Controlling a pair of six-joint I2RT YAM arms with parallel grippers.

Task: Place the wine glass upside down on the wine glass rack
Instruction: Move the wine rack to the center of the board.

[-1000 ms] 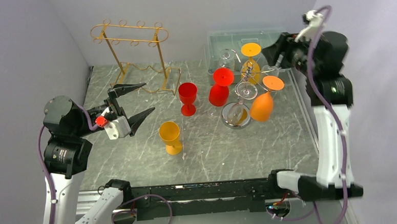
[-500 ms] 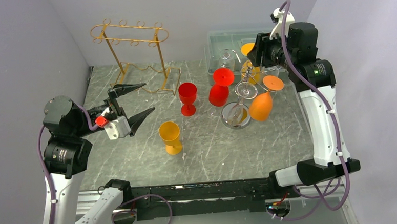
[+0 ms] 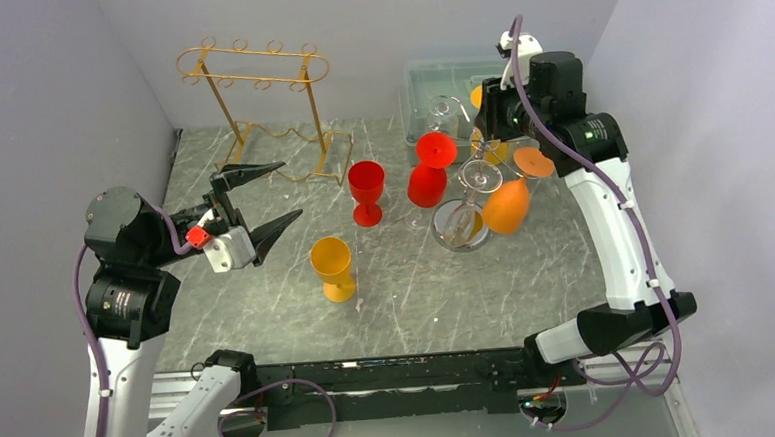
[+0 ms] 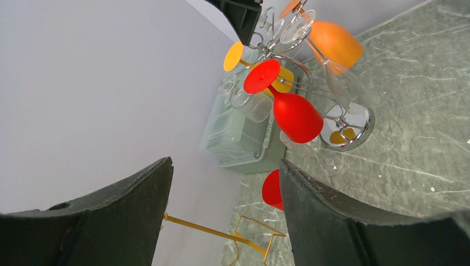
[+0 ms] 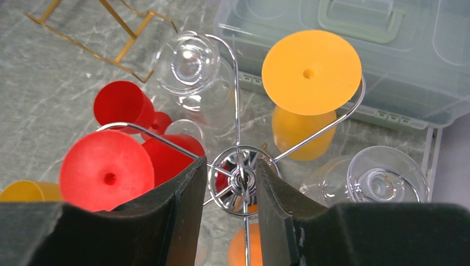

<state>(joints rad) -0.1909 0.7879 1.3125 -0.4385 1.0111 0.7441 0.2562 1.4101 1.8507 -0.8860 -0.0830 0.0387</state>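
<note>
1. I take the wine glass rack (image 3: pixel 457 237) as my reference: a chrome tree with a round base, standing on the marble tabletop (image 3: pixel 418 297).
2. The right pincer (image 5: pixel 230 163) hangs directly above the rack. Its jaws are a narrow gap apart, one on each side of the top of the rack's centre post. I cannot tell whether either finger touches the post, and it holds no glass.
3. The left pincer (image 3: pixel 292 190) hovers well to the left of the rack, above the tabletop. Its jaws are spread wide with nothing between them.
4. Two glasses stand upright on the tabletop, off the rack:
   - The red wine glass (image 3: pixel 366 188) is just left of the rack.
   - The yellow wine glass (image 3: pixel 333 266) is further left of the rack and nearer the arm bases.
5. Upside down on the rack's arms I see:
   - a red hung glass (image 3: pixel 427 176) on the left side;
   - an orange hung glass (image 3: pixel 509 208) on the right side;
   - a yellow hung glass (image 5: pixel 310 72) on the far side;
   - two clear hung glasses (image 5: pixel 188 64), seen from the right wrist view.
6. A clear plastic box (image 3: pixel 436 76) sits just behind the rack.
7. A gold wire stand (image 3: pixel 256 75) is far off to the rack's left, near the back wall.
</note>
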